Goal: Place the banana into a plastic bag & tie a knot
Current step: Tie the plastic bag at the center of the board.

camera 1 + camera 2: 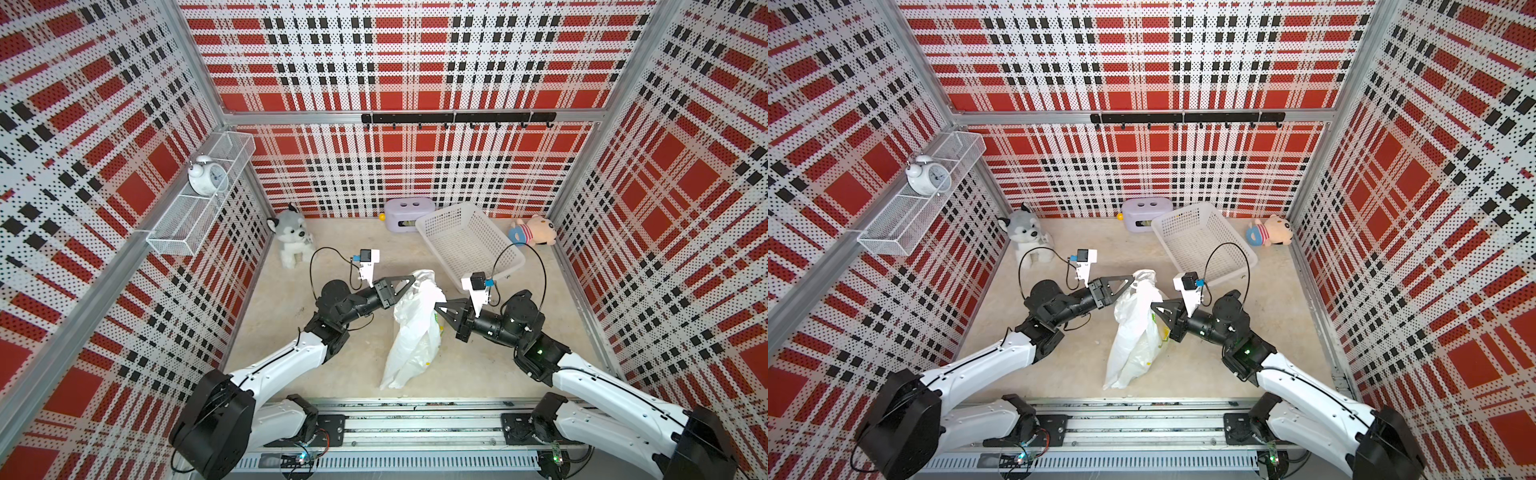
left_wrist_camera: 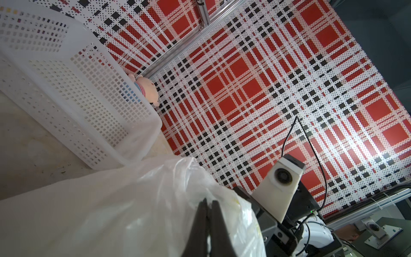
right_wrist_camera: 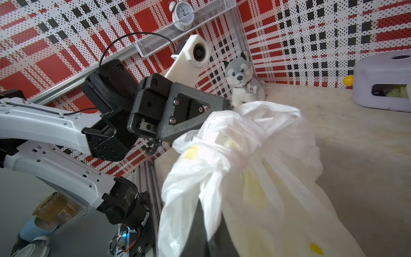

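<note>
Knotting looks underway: left claw (image 2: pixel 209 203) and right claw (image 1: pixel 438 308) each clamp a bag (image 1: pixel 409 349) handle. You should next pull apart, tightening the knot (image 3: pixel 233 155).

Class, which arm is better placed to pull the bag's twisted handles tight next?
Probably right: the right gripper is shut on a strip close beside the twist, while the left gripper pinches the far top end of the bag.

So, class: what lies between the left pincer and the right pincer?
The bunched top of the plastic bag, with the left pincer and right pincer each shut on it, as both top views show.
</note>
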Robot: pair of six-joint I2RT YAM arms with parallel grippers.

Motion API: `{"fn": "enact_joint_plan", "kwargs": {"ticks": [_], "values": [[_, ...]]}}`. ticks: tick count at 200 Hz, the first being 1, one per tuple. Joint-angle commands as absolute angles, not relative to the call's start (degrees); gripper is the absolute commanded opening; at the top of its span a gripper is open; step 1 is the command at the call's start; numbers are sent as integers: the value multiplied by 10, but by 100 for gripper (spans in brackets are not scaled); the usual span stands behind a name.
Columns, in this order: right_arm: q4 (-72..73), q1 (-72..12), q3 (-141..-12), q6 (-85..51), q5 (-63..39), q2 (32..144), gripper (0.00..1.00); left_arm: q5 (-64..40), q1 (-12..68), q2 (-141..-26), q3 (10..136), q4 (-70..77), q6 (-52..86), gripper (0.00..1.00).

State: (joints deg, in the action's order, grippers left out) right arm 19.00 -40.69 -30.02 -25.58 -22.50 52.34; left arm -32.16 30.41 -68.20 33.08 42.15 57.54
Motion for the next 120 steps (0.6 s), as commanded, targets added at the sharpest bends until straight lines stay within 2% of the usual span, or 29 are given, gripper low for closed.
{"fn": "enact_joint_plan", "kwargs": {"ticks": [1, 75, 120], "values": [[132, -403, -290, -236, -198, 508, 0, -327, 287, -670, 342, 405, 559, 0], [40, -404, -294, -221, -140, 490, 0, -336, 256, -646, 365, 353, 535, 0], [-2, -404, -312, -209, -130, 471, 0, -326, 213, -620, 395, 267, 495, 0]]}}
